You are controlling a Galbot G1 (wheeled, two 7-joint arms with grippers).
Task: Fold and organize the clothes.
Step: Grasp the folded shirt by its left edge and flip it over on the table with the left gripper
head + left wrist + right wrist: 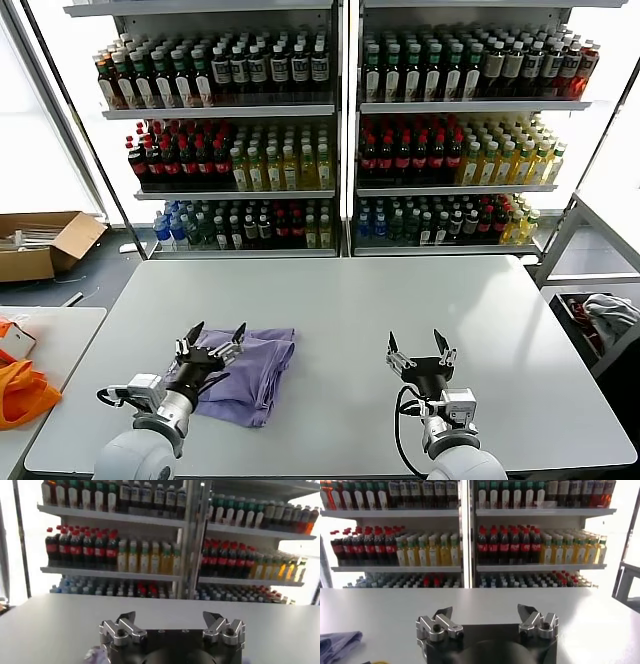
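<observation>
A lavender T-shirt [250, 374] lies folded into a compact bundle on the white table [350, 310], toward the near left part of the tabletop. Its folds show as soft ridges running along the cloth, and a thin sliver of it shows at the edge of the right wrist view [337, 642].

The left gripper [211, 340] hangs over the near left part of the shirt, its 2 fingers spread wide and pointing away from the robot, with the cloth beneath and just beyond them. From the head view it is not clear whether the fingertips touch the fabric or hover just above it. In the left wrist view the same gripper [172, 622] shows its fingers apart with nothing between them, and a pale scrap of the shirt [92, 655] beside the left finger base.

The right gripper [421, 347] sits over bare table well apart from the shirt, to the shirt's right, also with its 2 fingers spread and holding nothing; its own wrist view [485, 617] confirms the gap.

Behind the table stand 2 shelving units of bottled drinks [340, 130]. An orange bag [20, 390] rests on a side table at the left, and a cardboard box [45, 243] sits on the floor beyond it.
</observation>
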